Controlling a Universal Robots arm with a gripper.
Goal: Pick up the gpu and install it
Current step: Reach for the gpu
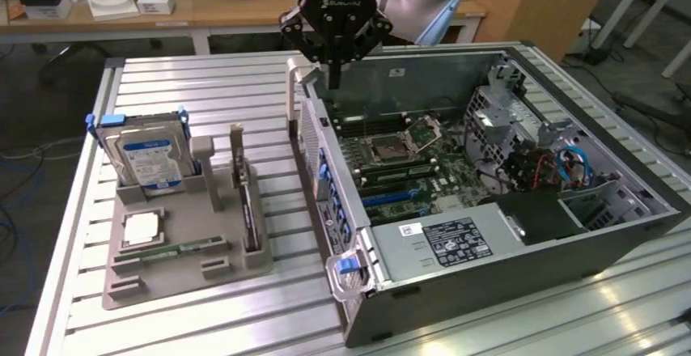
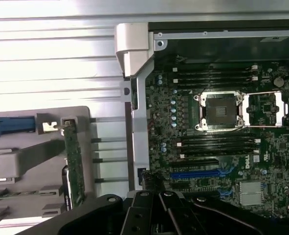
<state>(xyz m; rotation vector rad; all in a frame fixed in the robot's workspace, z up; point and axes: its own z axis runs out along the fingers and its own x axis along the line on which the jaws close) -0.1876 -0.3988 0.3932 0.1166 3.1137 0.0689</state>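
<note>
Gpu (image 1: 249, 210) on edge at tray (image 1: 173, 285) edge nearest case (image 1: 475, 291); prob light, stiff, fragile, so grip top edge. Fingers (image 1: 335, 71) together, empty.

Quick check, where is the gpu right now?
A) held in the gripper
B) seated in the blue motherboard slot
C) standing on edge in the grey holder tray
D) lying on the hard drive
C: the gpu stands on edge in the grey holder tray beside the case, and the shut gripper above the case carries nothing.
</note>
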